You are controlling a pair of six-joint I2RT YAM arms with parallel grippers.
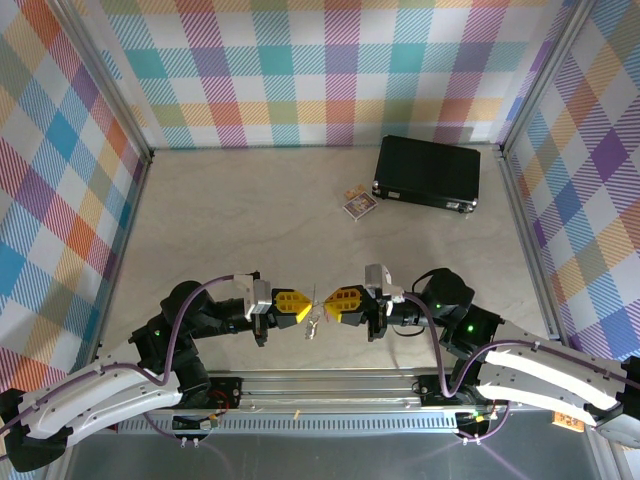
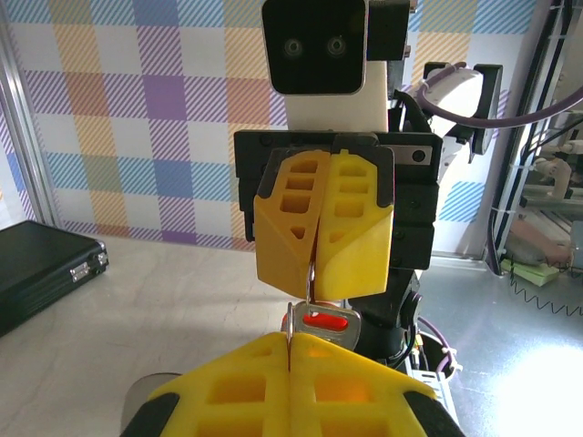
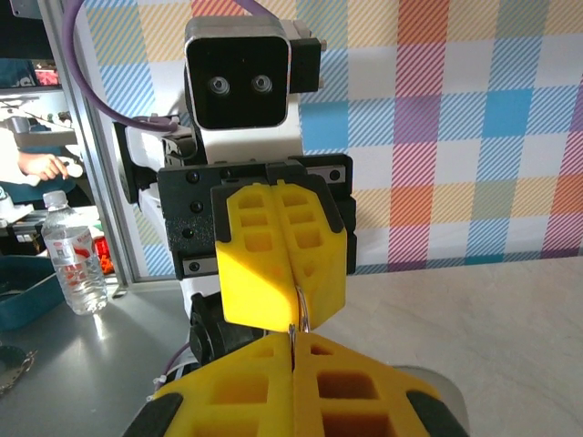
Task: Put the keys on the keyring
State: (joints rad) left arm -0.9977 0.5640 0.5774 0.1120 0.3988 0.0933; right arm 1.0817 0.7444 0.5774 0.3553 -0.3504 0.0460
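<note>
Seen from above, the left gripper (image 1: 300, 307) and right gripper (image 1: 334, 303) meet tip to tip above the desk (image 1: 250, 220). Both are pressed together on the keyring (image 1: 314, 297), probably to steady it. The left wrist view shows the red key (image 2: 326, 320) just below the right gripper's tips, and the right wrist view shows the ring's thin wire bridging both grippers.

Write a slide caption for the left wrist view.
Both shut, left pincer meets right pincer tip to tip; keyring wire pinched by the right, red-headed key hanging between.
</note>
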